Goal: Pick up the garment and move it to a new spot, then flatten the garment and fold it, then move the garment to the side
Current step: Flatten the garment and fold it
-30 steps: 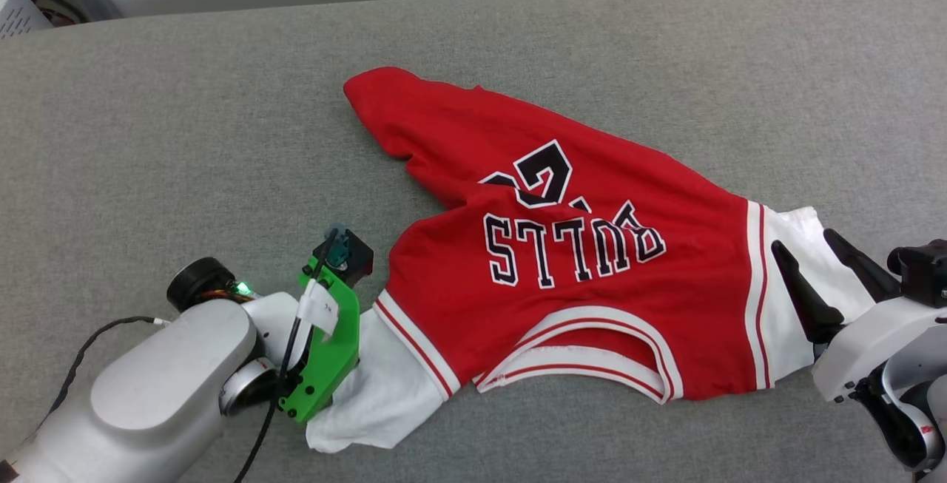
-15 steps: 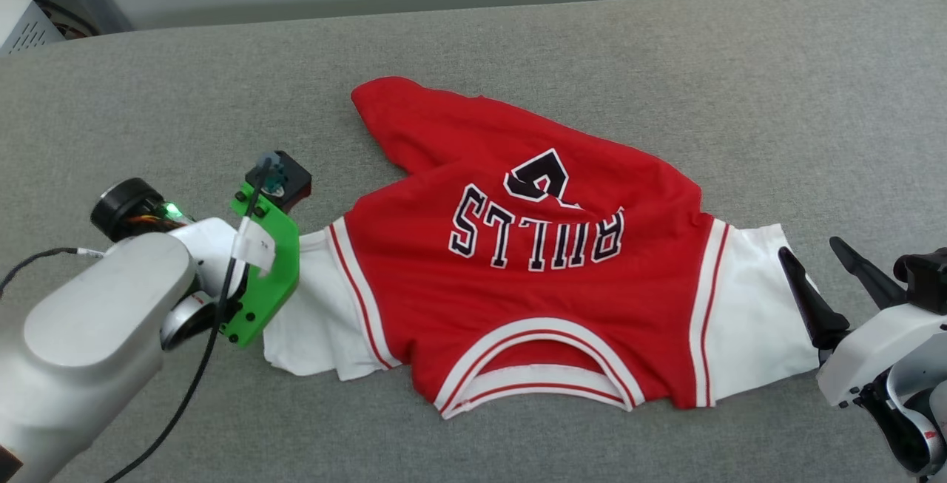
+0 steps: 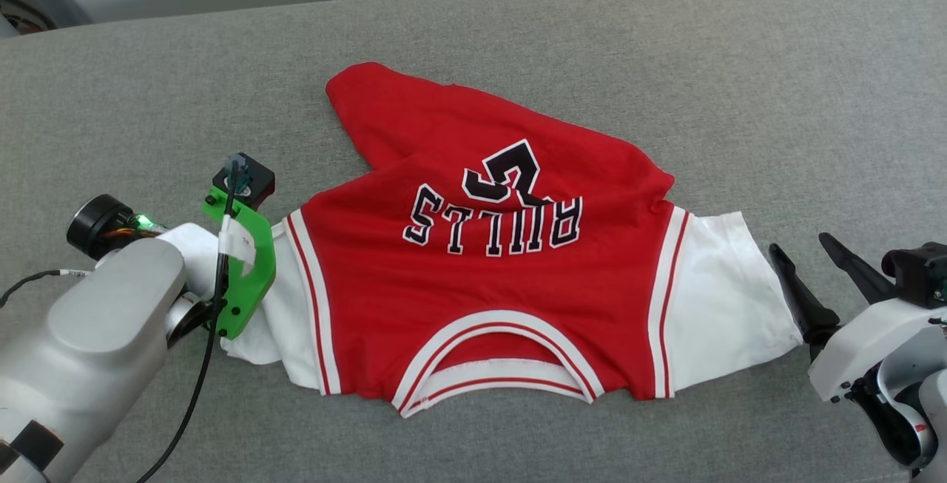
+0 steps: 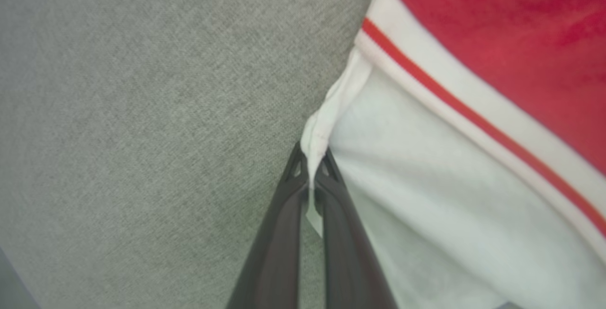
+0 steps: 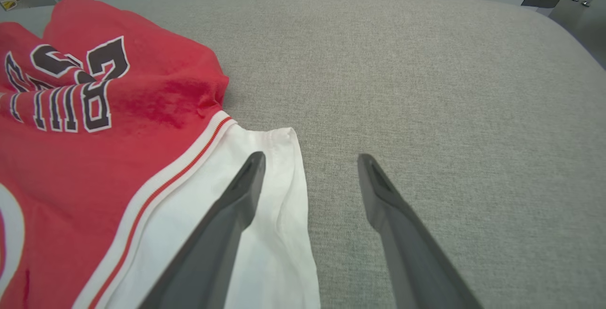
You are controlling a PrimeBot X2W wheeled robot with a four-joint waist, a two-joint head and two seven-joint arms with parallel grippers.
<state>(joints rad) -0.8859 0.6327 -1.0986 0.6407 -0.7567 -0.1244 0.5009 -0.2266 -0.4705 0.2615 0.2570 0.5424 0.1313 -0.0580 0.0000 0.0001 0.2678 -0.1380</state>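
The left gripper (image 4: 310, 157) is closed on the edge of the garment's white sleeve (image 4: 426, 214). A thin fold of white cloth is pinched between the two dark fingers (image 4: 279, 233), with almost no gap left between them. The rest of the garment (image 3: 481, 283) is spread on the grey cushioned surface (image 3: 666, 61) to this gripper's right, print upward.

The right gripper (image 5: 311, 157) is held wide open, and nothing is gripped. Its left finger (image 5: 222, 224) is seen over the other white sleeve (image 5: 284, 242); whether cloth is touched cannot be told. Its right finger (image 5: 402, 224) is over bare surface, just beyond the sleeve's edge.
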